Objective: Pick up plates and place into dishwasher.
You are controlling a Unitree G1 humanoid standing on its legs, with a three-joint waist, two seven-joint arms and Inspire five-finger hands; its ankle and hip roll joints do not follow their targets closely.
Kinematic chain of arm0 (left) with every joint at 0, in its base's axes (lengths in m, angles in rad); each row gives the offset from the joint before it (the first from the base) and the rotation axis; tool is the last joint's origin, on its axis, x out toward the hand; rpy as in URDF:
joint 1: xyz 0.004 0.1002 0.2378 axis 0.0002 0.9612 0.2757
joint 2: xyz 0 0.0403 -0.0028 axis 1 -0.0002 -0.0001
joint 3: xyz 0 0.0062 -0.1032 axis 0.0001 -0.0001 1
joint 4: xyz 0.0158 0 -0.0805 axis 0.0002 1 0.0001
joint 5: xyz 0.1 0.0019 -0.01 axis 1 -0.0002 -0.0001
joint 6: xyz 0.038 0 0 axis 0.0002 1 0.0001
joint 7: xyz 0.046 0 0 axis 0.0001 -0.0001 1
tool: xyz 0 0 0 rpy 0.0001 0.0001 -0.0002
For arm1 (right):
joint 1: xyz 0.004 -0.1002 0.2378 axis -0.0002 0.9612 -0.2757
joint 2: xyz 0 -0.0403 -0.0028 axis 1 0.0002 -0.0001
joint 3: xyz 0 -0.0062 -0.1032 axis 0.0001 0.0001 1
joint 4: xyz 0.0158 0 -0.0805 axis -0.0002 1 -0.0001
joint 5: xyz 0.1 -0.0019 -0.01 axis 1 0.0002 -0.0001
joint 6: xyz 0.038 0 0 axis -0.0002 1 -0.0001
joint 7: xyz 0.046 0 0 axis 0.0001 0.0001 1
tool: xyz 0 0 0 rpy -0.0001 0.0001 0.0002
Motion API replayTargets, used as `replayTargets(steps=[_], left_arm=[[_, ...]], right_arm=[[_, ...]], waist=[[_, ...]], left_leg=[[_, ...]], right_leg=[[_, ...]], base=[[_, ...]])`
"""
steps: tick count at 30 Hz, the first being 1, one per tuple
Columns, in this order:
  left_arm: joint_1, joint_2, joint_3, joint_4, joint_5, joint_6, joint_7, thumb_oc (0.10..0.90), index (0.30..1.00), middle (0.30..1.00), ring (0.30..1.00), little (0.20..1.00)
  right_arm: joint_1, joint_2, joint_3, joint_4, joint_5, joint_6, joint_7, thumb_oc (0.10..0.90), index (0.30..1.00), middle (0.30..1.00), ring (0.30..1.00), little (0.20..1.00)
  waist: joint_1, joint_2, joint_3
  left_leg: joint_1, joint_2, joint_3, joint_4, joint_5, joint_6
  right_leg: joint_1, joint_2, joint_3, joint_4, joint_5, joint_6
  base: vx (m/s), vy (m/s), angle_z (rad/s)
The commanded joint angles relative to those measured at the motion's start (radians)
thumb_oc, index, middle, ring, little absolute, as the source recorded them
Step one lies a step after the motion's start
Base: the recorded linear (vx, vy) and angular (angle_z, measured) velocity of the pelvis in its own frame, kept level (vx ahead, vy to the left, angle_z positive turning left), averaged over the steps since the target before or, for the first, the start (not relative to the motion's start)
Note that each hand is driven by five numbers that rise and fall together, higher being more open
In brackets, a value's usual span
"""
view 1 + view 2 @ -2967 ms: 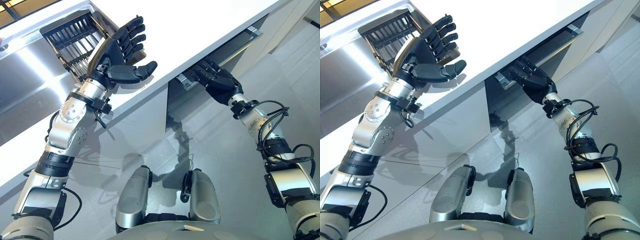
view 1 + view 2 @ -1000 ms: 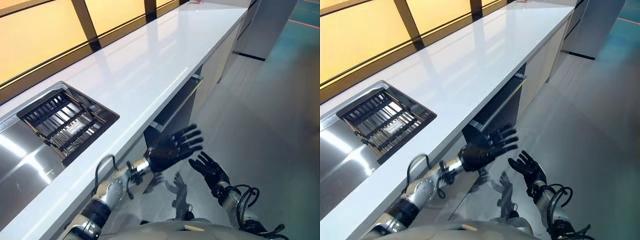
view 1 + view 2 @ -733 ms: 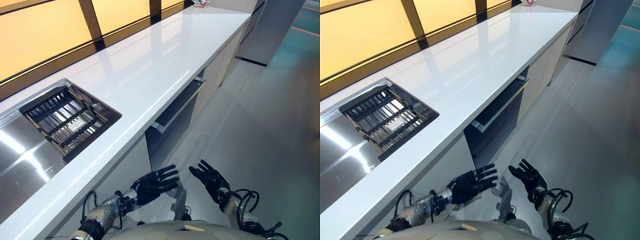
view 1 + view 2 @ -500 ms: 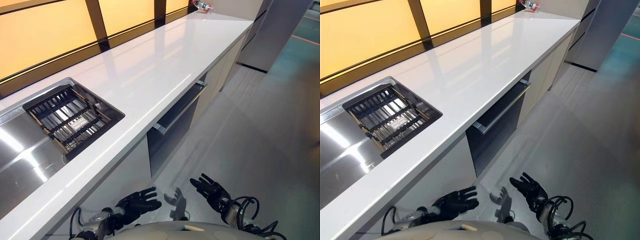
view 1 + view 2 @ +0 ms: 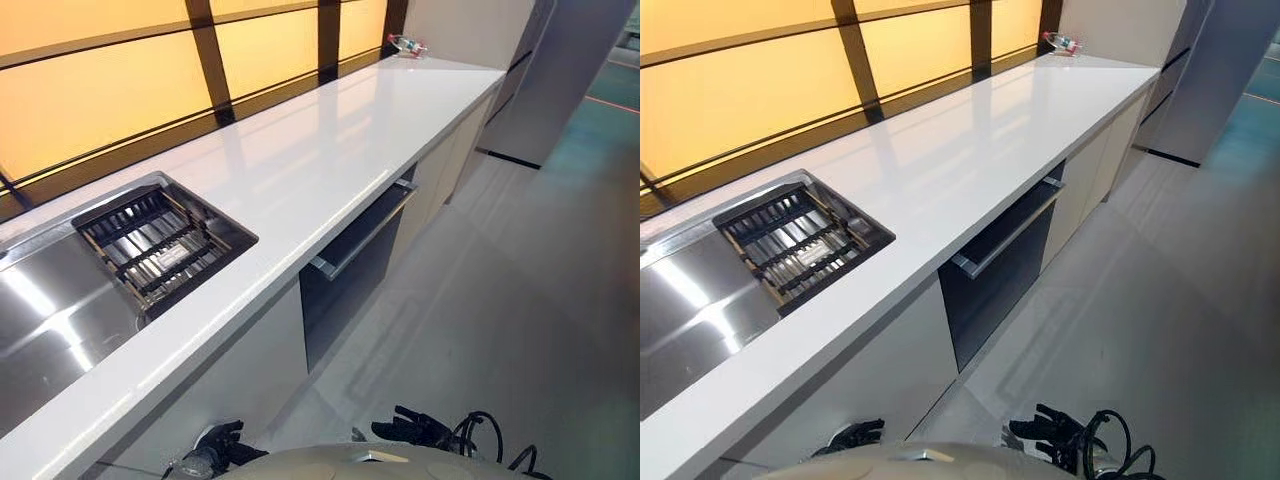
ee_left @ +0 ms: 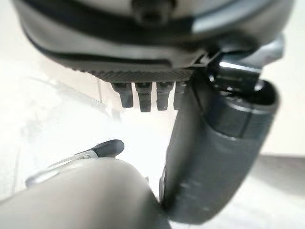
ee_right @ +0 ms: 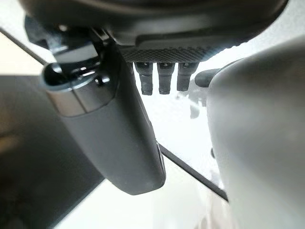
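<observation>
The dishwasher (image 5: 345, 290) sits under the white counter (image 5: 320, 150), its dark door closed, with a silver bar handle (image 5: 365, 228). A dark slatted dish rack (image 5: 160, 250) lies in the steel sink (image 5: 40, 320) at the left. My right hand (image 5: 410, 428) hangs low at the bottom edge, well below and in front of the dishwasher door; in its wrist view the right hand (image 7: 119, 133) has straight fingers and holds nothing. My left hand (image 6: 214, 152) is also open and empty, its thumb stretched out.
A small bottle (image 5: 405, 43) lies at the counter's far end. A tall grey cabinet (image 5: 560, 80) stands at the far right. Pale cabinet fronts (image 5: 450, 160) run beside the dishwasher, with grey floor (image 5: 520, 300) to the right.
The camera has lifted and shows more of the counter. Both hands have dropped from in front of the dishwasher door to the bottom edge, still open.
</observation>
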Motion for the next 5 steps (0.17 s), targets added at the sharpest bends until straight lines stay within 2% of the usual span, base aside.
replayTargets(steps=[1, 5], left_arm=[[-0.034, -0.03, 0.026, 0.086, -0.008, 0.053, 0.064, 0.8, 0.9, 0.9, 0.9, 0.9], [-0.037, -0.035, 0.015, 0.082, 0.0, 0.066, 0.066, 0.8, 0.9, 0.9, 0.9, 0.9]], right_arm=[[-0.049, 0.021, 0.027, 0.041, -0.076, 0.005, 0.006, 0.8, 0.9, 0.9, 0.9, 0.9], [-0.051, 0.021, 0.056, 0.041, -0.102, 0.009, 0.006, 0.8, 0.9, 0.9, 0.9, 0.9]], waist=[[0.009, -0.01, 0.075], [0.011, -0.012, 0.079]], left_leg=[[-0.018, -0.055, 0.0, 0.016, -0.034, 0.039], [-0.02, -0.057, -0.002, 0.017, -0.036, 0.041]], right_leg=[[0.015, 0.036, -0.019, 0.035, -0.023, 0.005], [0.01, 0.036, -0.019, 0.04, -0.025, 0.003]], base=[[-0.01, 0.005, 0.12], [-0.01, 0.009, 0.05]])
